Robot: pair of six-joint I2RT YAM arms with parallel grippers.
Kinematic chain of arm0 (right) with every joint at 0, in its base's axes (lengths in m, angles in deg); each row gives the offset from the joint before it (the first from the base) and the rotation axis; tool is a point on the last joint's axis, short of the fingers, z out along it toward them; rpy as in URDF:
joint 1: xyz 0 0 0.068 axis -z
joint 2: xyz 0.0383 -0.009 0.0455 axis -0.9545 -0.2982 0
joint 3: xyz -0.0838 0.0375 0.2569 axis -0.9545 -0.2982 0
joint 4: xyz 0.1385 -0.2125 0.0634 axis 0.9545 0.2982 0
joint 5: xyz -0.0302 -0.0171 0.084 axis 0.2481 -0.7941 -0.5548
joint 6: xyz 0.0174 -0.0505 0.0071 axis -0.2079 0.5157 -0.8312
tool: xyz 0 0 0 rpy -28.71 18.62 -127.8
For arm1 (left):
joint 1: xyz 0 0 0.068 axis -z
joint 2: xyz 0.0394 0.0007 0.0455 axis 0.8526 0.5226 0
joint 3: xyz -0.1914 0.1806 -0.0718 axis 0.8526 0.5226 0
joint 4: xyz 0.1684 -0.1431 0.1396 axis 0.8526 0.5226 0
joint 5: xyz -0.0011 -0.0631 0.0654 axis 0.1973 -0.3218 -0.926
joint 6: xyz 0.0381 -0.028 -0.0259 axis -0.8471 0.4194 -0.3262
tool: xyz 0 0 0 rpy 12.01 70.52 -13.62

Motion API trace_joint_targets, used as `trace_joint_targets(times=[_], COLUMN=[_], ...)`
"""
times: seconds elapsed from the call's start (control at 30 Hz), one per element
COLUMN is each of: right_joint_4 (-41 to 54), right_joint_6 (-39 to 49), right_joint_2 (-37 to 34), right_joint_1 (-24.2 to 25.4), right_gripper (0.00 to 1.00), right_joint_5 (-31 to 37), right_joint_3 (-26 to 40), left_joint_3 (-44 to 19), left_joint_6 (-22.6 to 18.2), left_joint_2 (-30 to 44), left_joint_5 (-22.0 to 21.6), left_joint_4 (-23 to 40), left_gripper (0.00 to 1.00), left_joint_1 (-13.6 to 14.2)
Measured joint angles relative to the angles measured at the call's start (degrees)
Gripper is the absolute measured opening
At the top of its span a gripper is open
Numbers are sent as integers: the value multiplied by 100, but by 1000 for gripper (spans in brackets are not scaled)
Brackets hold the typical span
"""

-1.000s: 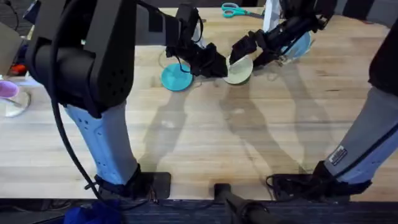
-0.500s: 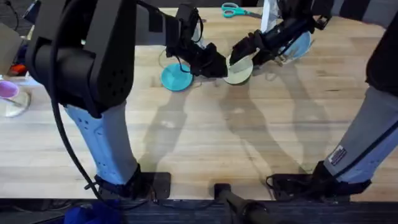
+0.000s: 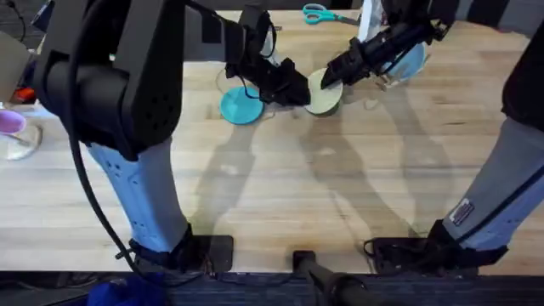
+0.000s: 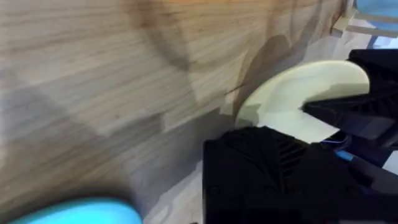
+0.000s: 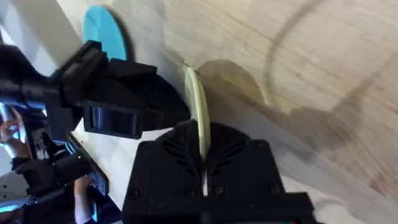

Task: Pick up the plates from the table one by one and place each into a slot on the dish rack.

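The pale cream plate (image 3: 323, 95) stands tilted on the table (image 3: 280, 187), its rim held edge-on in my right gripper (image 3: 330, 78), which is shut on it. In the right wrist view the cream plate (image 5: 196, 106) runs straight between the fingers (image 5: 168, 162). My left gripper (image 3: 296, 90) presses against the plate's left side, its tip (image 5: 177, 112) touching it. The teal plate (image 3: 240, 106) lies flat just left of the left gripper. The dish rack (image 3: 384, 81) stands behind the right gripper.
A sky-blue plate (image 3: 411, 58) stands in the rack. Teal scissors (image 3: 319, 13) lie at the table's far edge. A clear cup with a pink object (image 3: 12, 127) sits at the far left. The near half of the table is bare wood.
My right gripper has shut on the cream plate's rim. The plate now stands steeper. The left arm has barely moved.
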Motion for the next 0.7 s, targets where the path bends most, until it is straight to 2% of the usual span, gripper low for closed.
trace_joint_targets(times=[0.47, 0.57, 0.7], right_joint_4=[127, 367, 882], right_joint_6=[-1, 29, 260], right_joint_2=[0, 0, 0], right_joint_1=[0, -9, -46], right_gripper=[28, 29, 29], right_joint_5=[70, 169, 366], right_joint_3=[20, 78, 212], left_joint_3=[-6, -119, -401], left_joint_6=[-35, -231, -641], left_joint_2=[0, 0, 0], left_joint_5=[16, -52, -428], left_joint_4=[-28, 168, 610], left_gripper=[40, 40, 40], left_joint_1=[0, 9, 68])
